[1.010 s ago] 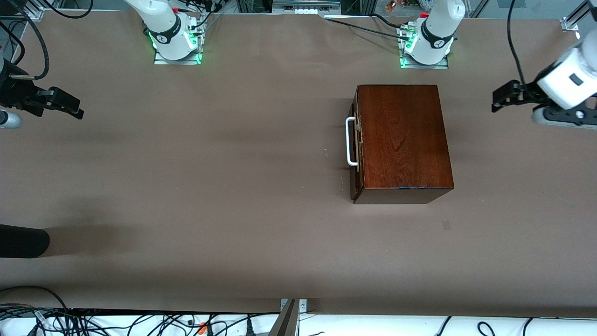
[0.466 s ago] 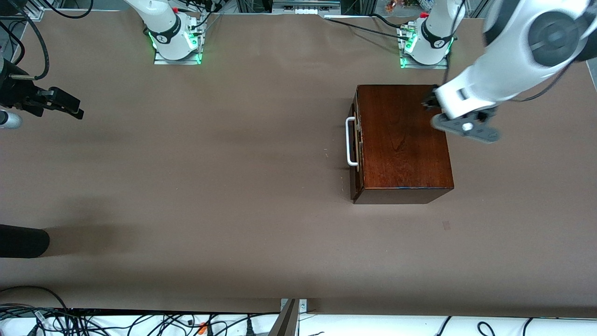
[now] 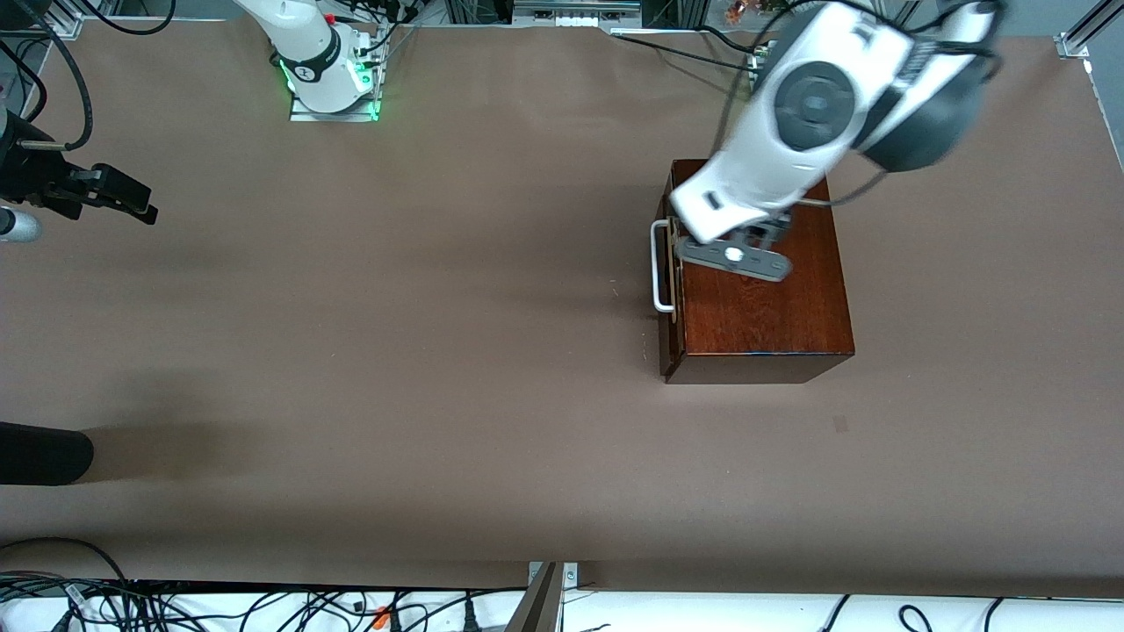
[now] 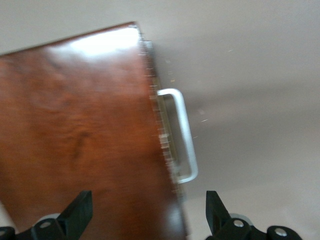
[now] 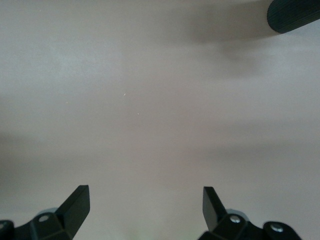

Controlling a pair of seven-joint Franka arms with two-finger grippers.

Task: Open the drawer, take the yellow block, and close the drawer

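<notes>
The mahogany box [image 3: 760,263] stands toward the left arm's end of the table. Its drawer is shut, and the white bar handle [image 3: 659,266] faces the right arm's end. My left gripper [image 3: 692,221] hangs over the box top near the drawer edge, its fingers hidden under the hand in the front view. In the left wrist view the gripper [image 4: 149,215] is open and empty, with the box [image 4: 75,130] and the handle [image 4: 182,135] below it. My right gripper [image 3: 139,204] waits open and empty at the right arm's end [image 5: 145,205]. The yellow block is hidden.
A dark rounded object [image 3: 44,452] lies at the table edge by the right arm's end, nearer the front camera; it also shows in the right wrist view [image 5: 292,15]. Cables run along the edge nearest the front camera. The brown tabletop [image 3: 395,307] spreads between the arms.
My left arm has swung in from its end of the table, across the box top, to the drawer's handle side. The right arm and the box have not moved.
</notes>
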